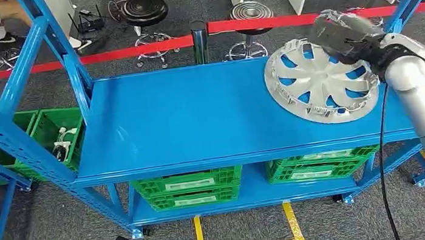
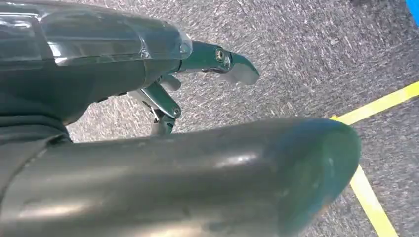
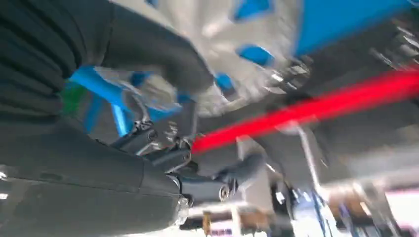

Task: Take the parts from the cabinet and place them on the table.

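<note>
Head view: placing step is judged under way; silver hubcap [image 1: 322,79] is seen on the right end of the blue table top [image 1: 179,121], lying flat, far edge under the right hand [image 1: 347,39], whose fingers are off the rim. Next move is judged to call for drawing the right hand away from the cap

Left wrist view: left hand [image 2: 197,74] is seen over grey carpet, fingers apart, nothing held

Right wrist view: blurred; grey thumb is seen against the hubcap [image 3: 237,34], but nothing between the fingers, so the grip is judged released
</note>
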Motion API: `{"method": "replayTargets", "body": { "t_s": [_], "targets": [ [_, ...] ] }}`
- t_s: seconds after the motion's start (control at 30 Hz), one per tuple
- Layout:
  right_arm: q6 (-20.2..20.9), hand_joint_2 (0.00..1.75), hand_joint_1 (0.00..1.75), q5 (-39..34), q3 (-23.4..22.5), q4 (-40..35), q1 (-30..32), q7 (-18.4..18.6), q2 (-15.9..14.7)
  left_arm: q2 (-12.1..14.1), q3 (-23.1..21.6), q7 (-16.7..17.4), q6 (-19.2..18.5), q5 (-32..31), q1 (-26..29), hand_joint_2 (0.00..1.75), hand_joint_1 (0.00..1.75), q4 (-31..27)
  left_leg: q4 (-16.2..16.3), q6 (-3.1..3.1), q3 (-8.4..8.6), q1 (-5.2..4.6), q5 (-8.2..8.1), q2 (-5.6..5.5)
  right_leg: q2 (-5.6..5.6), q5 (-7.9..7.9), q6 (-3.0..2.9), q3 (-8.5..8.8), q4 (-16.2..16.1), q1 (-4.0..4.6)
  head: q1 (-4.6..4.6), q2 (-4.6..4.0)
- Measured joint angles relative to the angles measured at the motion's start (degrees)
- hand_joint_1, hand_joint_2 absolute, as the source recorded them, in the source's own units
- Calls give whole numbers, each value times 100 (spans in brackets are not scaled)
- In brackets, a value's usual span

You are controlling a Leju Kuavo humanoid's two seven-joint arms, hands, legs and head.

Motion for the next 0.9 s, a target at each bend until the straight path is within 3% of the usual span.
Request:
{"method": "replayTargets", "body": {
  "t_s": [0.23, 0.43, 0.63, 0.9],
  "targets": [
    [715, 175, 0, 644, 511, 548, 39, -105, -329, -4, 0, 166, 2, -122, 8, 0, 0, 20, 1, -2, -9, -1, 2, -49, -39, -4, -6, 0, -1, -1, 2, 0],
    [1418, 175, 0, 125, 982, 625, 419, -81, -833, -13, 0, 212, -155, -264, -59, 0, 0, 24, 5, -4, -2, 5, 4, -154, -103, -25, 6, 16, -14, 0, -7, 0],
    [1400, 175, 0, -457, 1607, 347, 841, 107, -1478, -24, 0, 238, -170, -291, -101, 0, 0, 24, 5, -5, -1, 2, 4, -176, -128, -35, 14, 39, -14, -3, 0, 0],
    [1433, 175, 0, -602, 2111, 74, 903, 205, -1860, -52, 0, 291, -122, -264, -142, 0, 0, -26, 3, -6, 10, 2, 3, -104, -98, -34, 15, 42, -14, -2, -2, 0]
  ]
}}
